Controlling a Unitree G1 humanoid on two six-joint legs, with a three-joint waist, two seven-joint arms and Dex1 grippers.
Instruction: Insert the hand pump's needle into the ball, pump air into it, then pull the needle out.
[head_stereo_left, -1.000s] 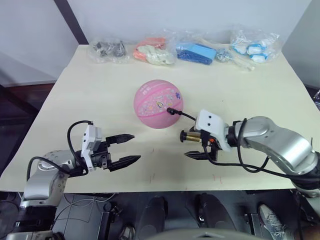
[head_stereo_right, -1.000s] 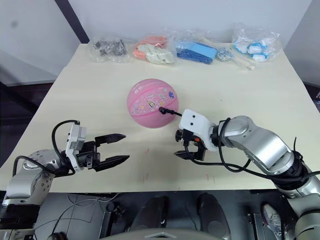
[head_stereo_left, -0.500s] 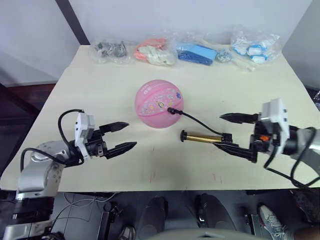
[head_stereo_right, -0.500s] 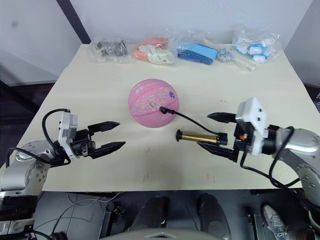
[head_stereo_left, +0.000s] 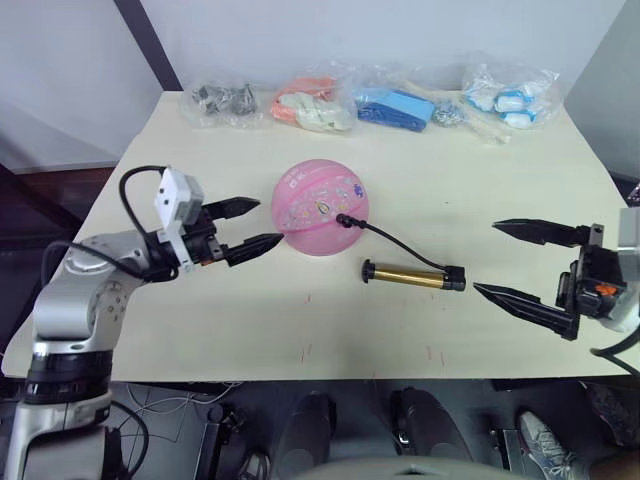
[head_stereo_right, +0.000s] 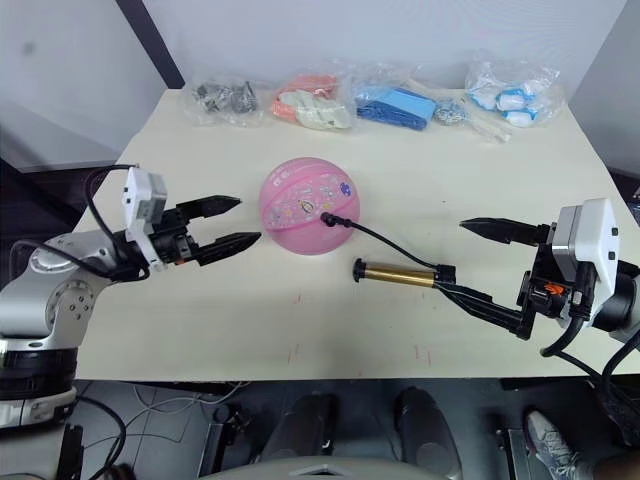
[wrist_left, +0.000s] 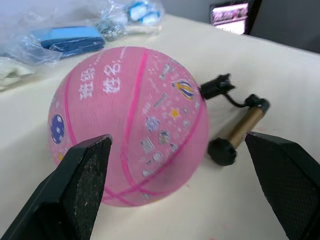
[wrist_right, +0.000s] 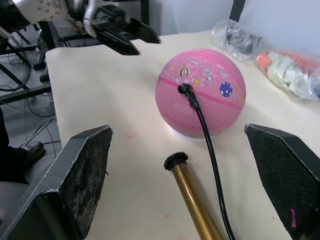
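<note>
While the hand pump (head_stereo_left: 412, 275) is lying on the table (head_stereo_left: 200, 330) with its hose plugged into the ball (head_stereo_left: 319, 206), both pincers are standing apart and empty. The right gripper (head_stereo_left: 520, 262) is facing the pump's hose end, barrel running straight away from its tips toward the ball. The left gripper (head_stereo_left: 248, 225) is sitting just beside the ball, likely placed to brace it.

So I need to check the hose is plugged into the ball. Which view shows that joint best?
The right wrist view: the hose end sits square on the ball, unobstructed. The left wrist view catches the black connector at the ball's edge, side-on. The head views show it small, with the pump lying on the table.
</note>
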